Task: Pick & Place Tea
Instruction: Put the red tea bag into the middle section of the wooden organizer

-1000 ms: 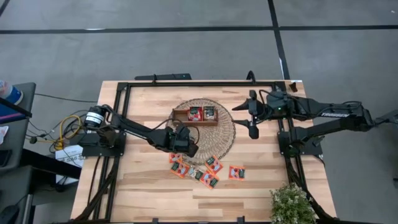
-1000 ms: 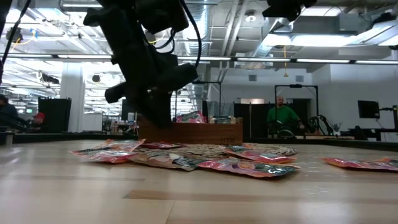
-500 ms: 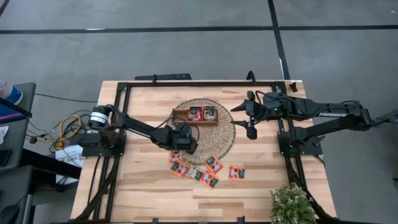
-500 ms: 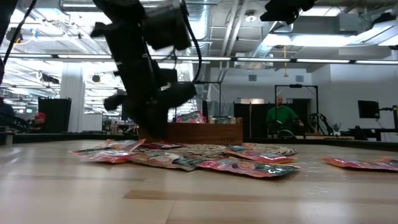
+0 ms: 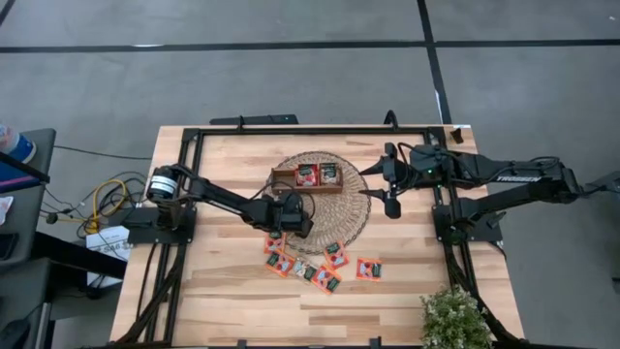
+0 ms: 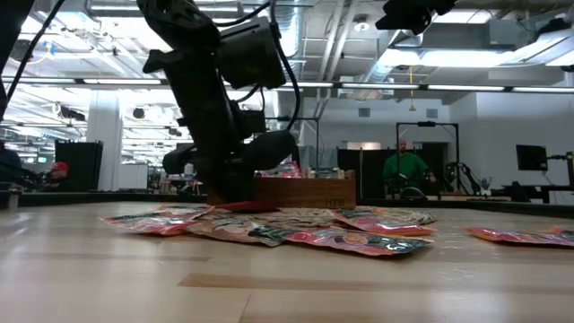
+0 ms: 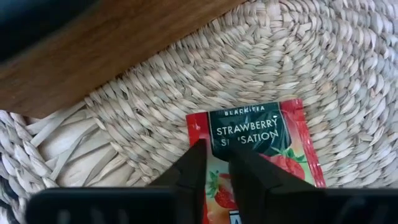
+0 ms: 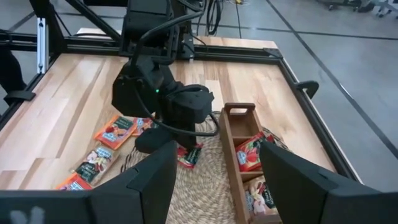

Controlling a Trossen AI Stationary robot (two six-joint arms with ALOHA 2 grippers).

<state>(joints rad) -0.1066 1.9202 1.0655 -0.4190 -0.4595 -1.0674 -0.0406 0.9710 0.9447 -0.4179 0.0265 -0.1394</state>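
A red tea sachet (image 7: 261, 137) with a dark label band lies flat on the round woven mat (image 5: 344, 208), just in front of the wooden tray (image 5: 305, 178). My left gripper (image 7: 217, 158) is down on it, its fingers drawn nearly together; it also shows in the low view (image 6: 238, 199). The tray holds a few sachets (image 8: 252, 152). Several more sachets (image 5: 320, 267) lie on the bare table near the mat's front edge. My right gripper (image 8: 214, 186) waits open, high above the mat's right side (image 5: 390, 184). My left gripper has both fingertips (image 7: 198, 155) on the sachet's upper face (image 7: 219, 144), just under the dark label band, with a narrow strip of the sachet between them. The fingers slant down from above. The sachet lies flat on the mat.
The tray's wooden wall (image 7: 93, 56) stands close beyond my left gripper. A potted plant (image 5: 453, 318) sits at the table's near right corner. A black frame (image 5: 291, 131) runs round the table top. People stand in the room behind (image 6: 408, 169).
My left gripper has come down and a little toward the tray, until its fingertips reach the sachet on the mat. The sachets on the table have stayed where they were.
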